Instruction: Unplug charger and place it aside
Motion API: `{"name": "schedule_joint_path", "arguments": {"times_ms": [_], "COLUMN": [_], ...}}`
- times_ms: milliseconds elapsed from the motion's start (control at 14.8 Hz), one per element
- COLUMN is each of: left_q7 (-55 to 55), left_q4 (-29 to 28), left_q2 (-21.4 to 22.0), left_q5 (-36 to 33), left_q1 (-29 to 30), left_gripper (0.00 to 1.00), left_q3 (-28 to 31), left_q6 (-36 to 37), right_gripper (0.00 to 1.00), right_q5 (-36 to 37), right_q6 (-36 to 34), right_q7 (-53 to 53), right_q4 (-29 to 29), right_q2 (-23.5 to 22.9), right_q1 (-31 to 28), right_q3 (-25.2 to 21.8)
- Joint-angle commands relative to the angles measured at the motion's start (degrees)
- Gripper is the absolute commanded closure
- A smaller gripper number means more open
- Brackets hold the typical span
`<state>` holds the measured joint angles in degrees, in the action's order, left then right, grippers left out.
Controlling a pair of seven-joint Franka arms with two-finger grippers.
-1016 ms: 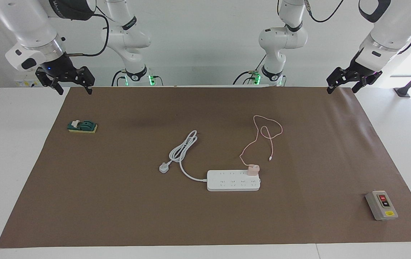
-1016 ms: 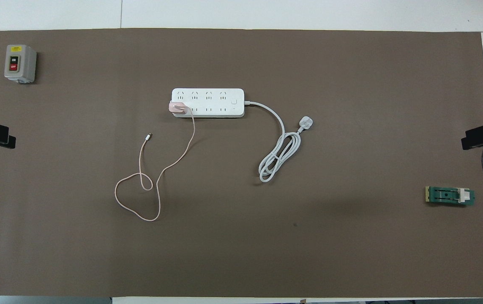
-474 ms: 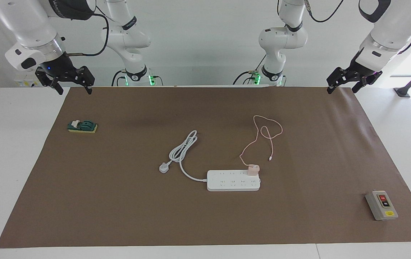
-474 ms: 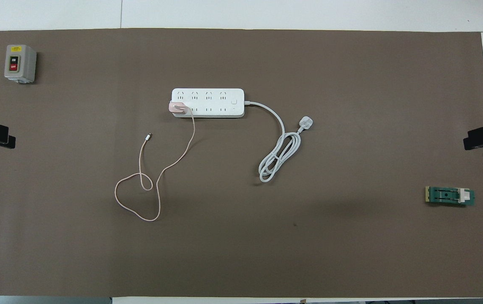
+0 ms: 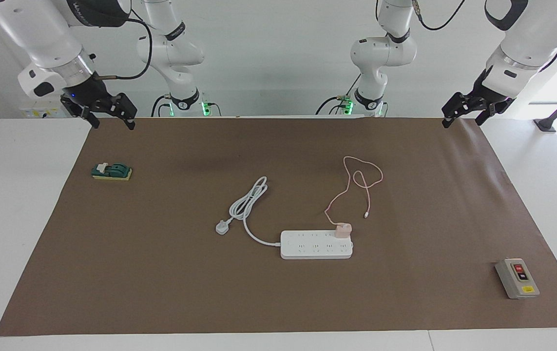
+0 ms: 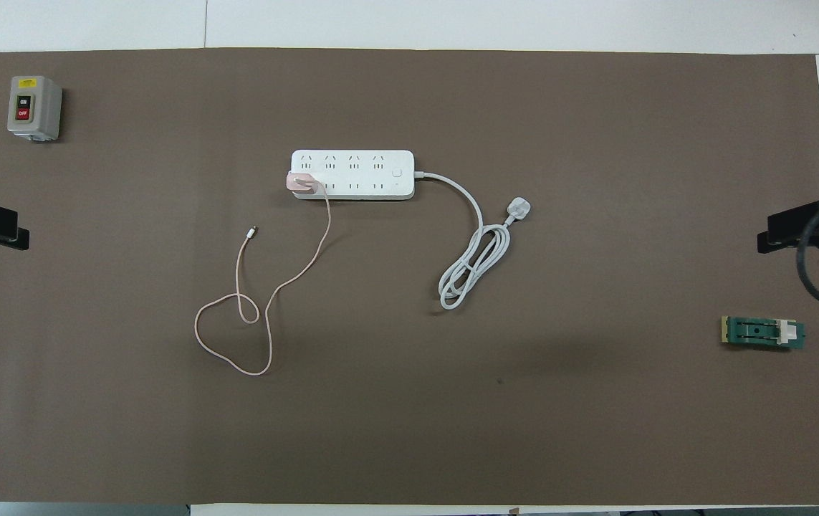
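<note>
The left gripper (image 5: 461,115) hangs with its two black fingers spread wide and nothing between them, at the upper right of the facing view over the corner of the brown paper mat (image 5: 161,273); in the overhead view only its dark tips poke in at the left edge, the rest cut off. The right gripper (image 5: 111,118) hangs at the upper left of the facing view over the mat's other upper corner, its fingers likewise parted and empty; overhead it is cut off at the right edge, with a black cable looping across it. Well apart from both, near the middle of the frame, the small pale pink cube-shaped charger (image 5: 342,230) sits plugged into the end socket of the long white power strip (image 5: 316,244). Its thin pink cable (image 5: 365,178) trails upward in the facing view into a loose loop, the free connector lying on the mat. The strip's thick white cord (image 5: 247,202) lies coiled beside it, its plug flat on the mat. A grey switch box with a red button (image 5: 517,278) stands at the lower right, and a small green block on a yellow base (image 5: 111,171) at the left; its details are hard to make out.
</note>
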<state>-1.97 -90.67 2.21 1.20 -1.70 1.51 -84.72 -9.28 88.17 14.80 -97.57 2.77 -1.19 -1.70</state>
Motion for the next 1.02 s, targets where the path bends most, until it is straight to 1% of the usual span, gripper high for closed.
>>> {"name": "schedule_joint_path", "arguments": {"times_ms": [0, 68, 135, 339, 474, 542, 745, 948], "left_q7": [-0.58, -0.58, -0.58, -0.94, -1.11, -1.11, -0.58, -0.84], "left_q4": [-1.26, -1.43, -1.96, -1.88, -1.09, -0.13, -1.00, -0.82], "left_q2": [1.31, 1.57, 1.75, 1.66, 1.22, 1.22, 1.57, 1.48], "left_q5": [0.12, 0.12, 0.12, 0.12, 0.12, 0.12, 0.12, 0.12], "left_q1": [0.55, 0.56, 0.56, 0.56, -0.49, -0.59, -0.49, -0.14], "left_gripper": [0.00, 0.00, 0.00, 0.00, 0.00, 0.00, 0.00, 0.00], "left_q3": [-0.19, -0.19, -0.19, -0.19, -0.54, -0.72, -0.64, -0.72], "left_q6": [0.52, 0.61, 0.44, -0.96, -2.46, -2.29, -3.17, -2.82], "right_gripper": [0.00, 0.00, 0.00, 0.00, 0.00, 0.00, 0.00, 0.00], "right_q5": [-7.48, -10.47, -13.46, -19.53, -24.71, -28.13, -34.48, -39.66], "right_q6": [5.86, 8.40, 11.12, 18.50, 20.28, 20.81, 24.06, 30.64], "right_q7": [13.99, 18.12, 21.82, 30.10, 34.92, 36.69, 43.36, 49.00], "right_q4": [-3.16, -3.16, -3.33, -3.33, -2.90, -2.20, 1.84, 4.83], "right_q2": [-4.50, -6.79, -8.99, -14.18, -16.99, -18.83, -25.16, -30.26], "right_q1": [3.38, 3.91, 5.66, 8.65, 9.80, 10.07, 13.13, 18.14], "right_q3": [0.38, 0.38, 0.38, 0.38, 0.38, 0.38, 0.38, 0.38]}}
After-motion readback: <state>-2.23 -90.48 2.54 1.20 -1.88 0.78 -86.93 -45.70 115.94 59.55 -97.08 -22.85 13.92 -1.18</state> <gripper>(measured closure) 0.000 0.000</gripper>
